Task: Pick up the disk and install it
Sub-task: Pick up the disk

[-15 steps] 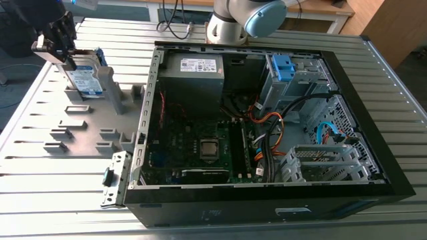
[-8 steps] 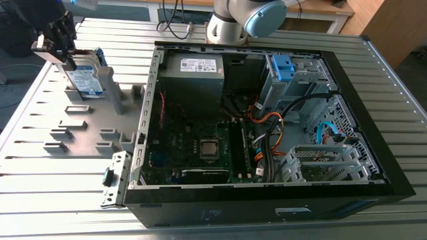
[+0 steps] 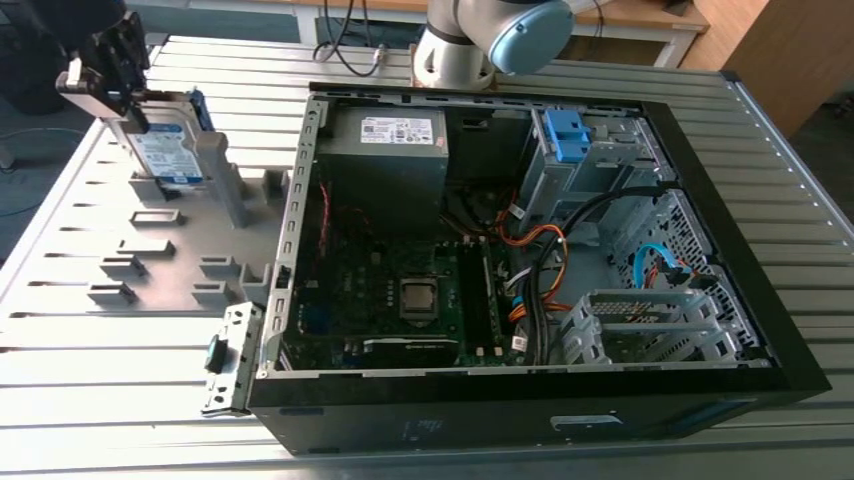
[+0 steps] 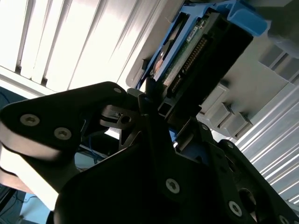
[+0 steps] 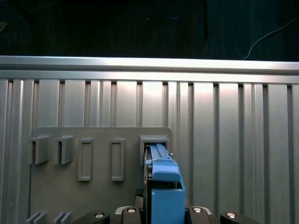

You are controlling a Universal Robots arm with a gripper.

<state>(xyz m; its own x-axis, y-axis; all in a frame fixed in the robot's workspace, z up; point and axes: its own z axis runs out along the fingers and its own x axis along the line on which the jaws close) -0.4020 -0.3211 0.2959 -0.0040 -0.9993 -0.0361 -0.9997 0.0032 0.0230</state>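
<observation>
Up close, the black claw (image 4: pixel 161 112) looms in the foreground, its linkage arms reaching to the near end of the disk (image 4: pixel 196 53). The disk is seen edge-on, with connector pins and green board showing, framed in bright blue plastic. Just beside it, a grey slotted holder (image 4: pixel 224 112) rests on the ribbed metal surface (image 4: pixel 84 42).

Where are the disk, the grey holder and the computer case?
disk (image 3: pixel 167 152): exterior view, on its white-and-blue label.
grey holder (image 5: pixel 100 200): first wrist view, on a bare part of its flat plate.
computer case (image 3: pixel 467 410): exterior view, on its black outer wall.
</observation>
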